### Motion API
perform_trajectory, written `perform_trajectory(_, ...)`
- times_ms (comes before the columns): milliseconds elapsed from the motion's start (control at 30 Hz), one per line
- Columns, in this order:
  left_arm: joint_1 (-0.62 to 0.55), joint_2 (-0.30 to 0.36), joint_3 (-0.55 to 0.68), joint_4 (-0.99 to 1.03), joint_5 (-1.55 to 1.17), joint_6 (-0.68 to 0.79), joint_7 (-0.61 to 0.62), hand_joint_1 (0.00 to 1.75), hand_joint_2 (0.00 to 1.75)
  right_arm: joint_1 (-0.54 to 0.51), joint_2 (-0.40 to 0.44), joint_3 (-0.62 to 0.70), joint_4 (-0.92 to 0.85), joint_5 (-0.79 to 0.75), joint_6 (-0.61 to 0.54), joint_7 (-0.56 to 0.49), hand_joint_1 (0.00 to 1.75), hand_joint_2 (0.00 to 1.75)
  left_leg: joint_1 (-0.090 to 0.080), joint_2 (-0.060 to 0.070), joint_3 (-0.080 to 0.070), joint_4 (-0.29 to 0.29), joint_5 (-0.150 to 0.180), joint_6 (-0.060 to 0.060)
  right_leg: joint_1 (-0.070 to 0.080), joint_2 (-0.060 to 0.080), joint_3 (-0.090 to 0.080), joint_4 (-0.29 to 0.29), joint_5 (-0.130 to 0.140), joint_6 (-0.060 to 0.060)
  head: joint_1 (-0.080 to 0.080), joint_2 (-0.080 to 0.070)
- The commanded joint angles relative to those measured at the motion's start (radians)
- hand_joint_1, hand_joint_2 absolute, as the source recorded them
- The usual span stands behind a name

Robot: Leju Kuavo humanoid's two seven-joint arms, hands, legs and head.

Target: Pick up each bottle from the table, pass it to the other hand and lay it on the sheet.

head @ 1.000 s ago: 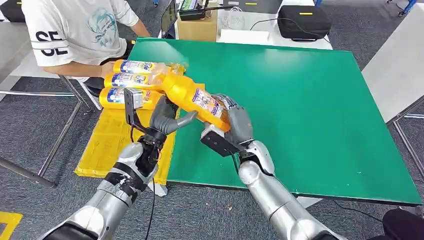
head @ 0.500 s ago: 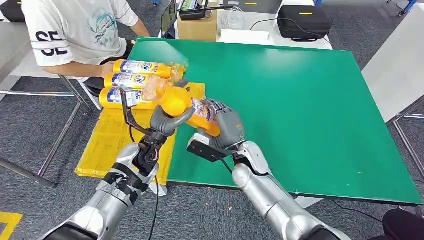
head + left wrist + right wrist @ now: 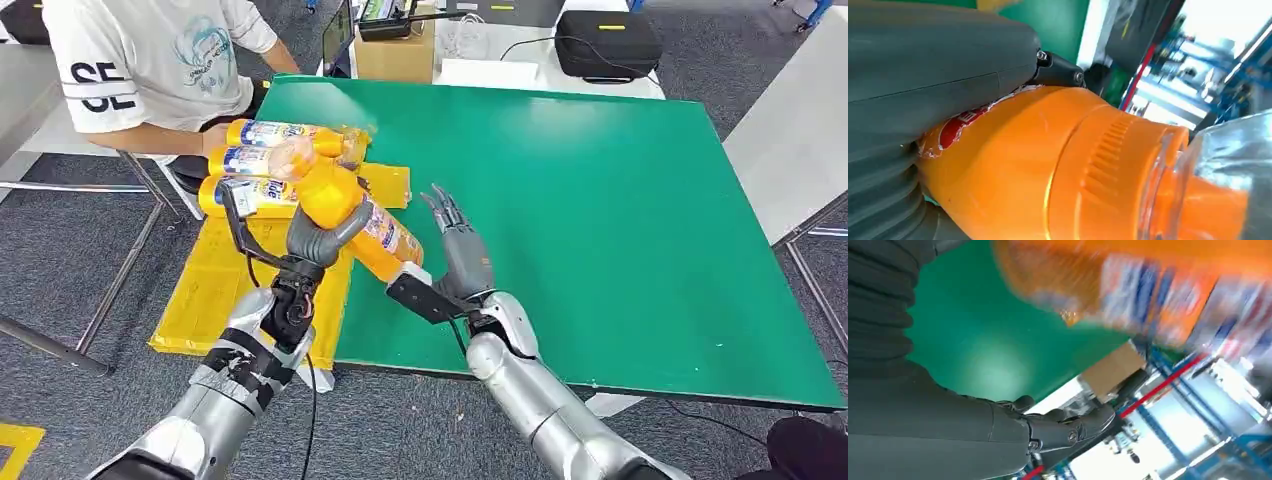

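A person in a white printed T-shirt (image 3: pixel 150 60) is seated at the far left, beyond the left hand. Just in front of that person, three orange plastic bottles with blue-and-white labels (image 3: pixel 262 162) are laid side by side on the yellow sheet (image 3: pixel 215 285), which is draped over the left edge of the green table top (image 3: pixel 620 210) and hangs below it. These three bottles are positioned just beyond and to the outer side of the left hand.

The left hand (image 3: pixel 318 238) is raised over the sheet edge and is wrapped around the body of a fourth orange plastic bottle with a blue, white and red label (image 3: pixel 352 212). This held bottle is tilted, with one end pointing up toward the laid bottles and the other end pointing down toward the right hand. In the left wrist view, the grey thumb (image 3: pixel 938 80) is seen pressed against the orange bottle wall beside the torn red label edge, and the ribbed orange cap with its clear cover is seen next to it.

The right hand (image 3: pixel 458 255) is positioned just beside the lower end of the held bottle, over the green table top, with its fingers (image 3: pixel 440 208) extended straight and spread, and nothing is gripped. Whether the palm touches the bottle cannot be told.

Beyond both hands, a brown cardboard box (image 3: pixel 395 50) and a black case (image 3: pixel 608 42) are placed on the white surface behind the table.
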Motion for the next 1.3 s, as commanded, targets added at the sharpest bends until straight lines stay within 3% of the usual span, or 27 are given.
perform_trajectory(33, -0.098, 0.057, -0.046, 0.124, -0.394, 0.323, -0.147, 1.75, 1.75, 0.08, -0.054, -0.152, -0.22, -0.1, -0.019, -0.024, 0.0, 1.75, 0.001, -0.001, 0.003, 0.0, -0.001, -0.001, 0.001, -0.002, 0.003, 0.0, -0.002, -0.002, 0.0, 0.0)
perform_trajectory(167, -0.147, 0.069, -0.061, 0.25, -0.617, 0.477, -0.141, 1.75, 1.75, 0.127, -0.059, -0.213, -0.322, -0.161, 0.005, -0.032, 0.0, 1.75, 0.001, -0.002, 0.004, 0.0, -0.001, -0.001, 0.001, -0.003, 0.005, 0.0, -0.002, -0.002, 0.0, 0.0)
perform_trajectory(200, -0.178, 0.085, -0.093, 0.327, -0.769, 0.579, -0.108, 1.75, 1.75, 0.149, -0.061, -0.24, -0.369, -0.183, 0.011, -0.036, 0.0, 1.75, 0.001, -0.002, 0.007, 0.0, -0.003, -0.002, 0.002, -0.003, 0.008, 0.0, -0.004, -0.003, 0.0, 0.0)
perform_trajectory(333, -0.213, 0.106, -0.107, 0.43, -0.953, 0.636, -0.072, 1.75, 1.75, 0.18, -0.071, -0.271, -0.445, -0.205, 0.04, -0.032, 0.0, 1.75, 0.001, -0.001, 0.004, 0.0, -0.001, -0.001, 0.001, -0.002, 0.004, 0.0, -0.002, -0.002, 0.0, 0.0)
perform_trajectory(467, -0.244, 0.139, -0.185, 0.528, -1.24, 0.694, 0.077, 1.75, 1.75, 0.2, -0.079, -0.284, -0.489, -0.207, 0.071, -0.02, 0.0, 1.75, 0.001, 0.0, 0.005, 0.0, -0.002, -0.002, 0.001, -0.001, 0.005, 0.0, -0.002, -0.002, 0.0, 0.0)
perform_trajectory(633, -0.255, 0.181, -0.245, 0.579, -1.42, 0.552, 0.158, 1.75, 1.75, 0.205, -0.088, -0.295, -0.512, -0.22, 0.106, -0.008, 0.0, 1.75, 0.001, 0.002, 0.007, 0.001, -0.004, -0.002, 0.002, 0.001, 0.007, 0.001, -0.003, -0.003, 0.0, 0.0)
perform_trajectory(933, -0.255, 0.179, -0.243, 0.577, -1.422, 0.55, 0.158, 1.75, 1.75, 0.206, -0.088, -0.295, -0.512, -0.22, 0.106, -0.008, 0.0, 1.75, 0.001, 0.001, 0.003, 0.0, -0.002, -0.001, 0.001, 0.0, 0.002, 0.0, -0.001, -0.001, 0.0, 0.0)
perform_trajectory(1067, -0.276, 0.211, -0.313, 0.627, -1.547, 0.401, 0.233, 1.75, 1.75, 0.202, -0.09, -0.303, -0.51, -0.223, 0.126, 0.002, 0.0, 1.75, 0.002, 0.001, 0.007, 0.001, -0.004, -0.002, 0.002, 0.0, 0.007, 0.001, -0.004, -0.003, 0.0, 0.0)
perform_trajectory(1300, -0.269, 0.219, -0.296, 0.676, -1.57, 0.32, 0.302, 1.75, 1.75, 0.188, -0.085, -0.297, -0.487, -0.237, 0.155, 0.009, 0.0, 1.75, 0.002, 0.003, 0.007, 0.001, -0.004, -0.002, 0.002, 0.001, 0.007, 0.001, -0.004, -0.003, 0.0, 0.0)
